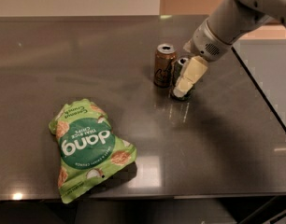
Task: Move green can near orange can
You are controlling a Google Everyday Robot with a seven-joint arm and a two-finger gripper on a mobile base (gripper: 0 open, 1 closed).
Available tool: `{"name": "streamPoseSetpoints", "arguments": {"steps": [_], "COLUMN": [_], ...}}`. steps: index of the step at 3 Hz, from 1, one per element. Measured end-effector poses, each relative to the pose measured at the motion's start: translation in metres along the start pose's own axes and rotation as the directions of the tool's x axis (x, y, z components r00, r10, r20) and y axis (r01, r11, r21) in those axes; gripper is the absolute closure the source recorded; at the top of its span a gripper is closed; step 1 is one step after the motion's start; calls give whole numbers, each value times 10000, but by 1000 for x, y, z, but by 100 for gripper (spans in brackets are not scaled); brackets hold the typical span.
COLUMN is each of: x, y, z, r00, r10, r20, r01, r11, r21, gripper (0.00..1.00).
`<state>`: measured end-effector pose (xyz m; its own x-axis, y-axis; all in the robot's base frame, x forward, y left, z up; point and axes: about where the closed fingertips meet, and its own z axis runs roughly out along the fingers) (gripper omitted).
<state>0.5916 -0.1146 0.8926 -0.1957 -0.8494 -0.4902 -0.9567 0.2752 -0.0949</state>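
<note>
Two fingers (192,71) of the gripper (182,89) open at the green can (178,72), beside the orange can (164,67).

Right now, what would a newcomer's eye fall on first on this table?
The bright green dang chip bag lies at the front left of the dark table. Farther back, right of centre, the robot's gripper is down at the green can, which stands close beside the orange can.

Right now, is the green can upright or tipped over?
Upright: the green can shows its silver top facing up, base on the table, beside the orange can. The hand covers its front.
</note>
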Motion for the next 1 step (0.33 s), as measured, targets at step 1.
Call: {"name": "streamPoseSetpoints", "arguments": {"steps": [1], "x": [0], "y": [0], "z": [0], "r00": [10000], "r10": [0], "r20": [0], "r01": [0], "r11": [10000], "r21": [-1], "gripper": [0]}}
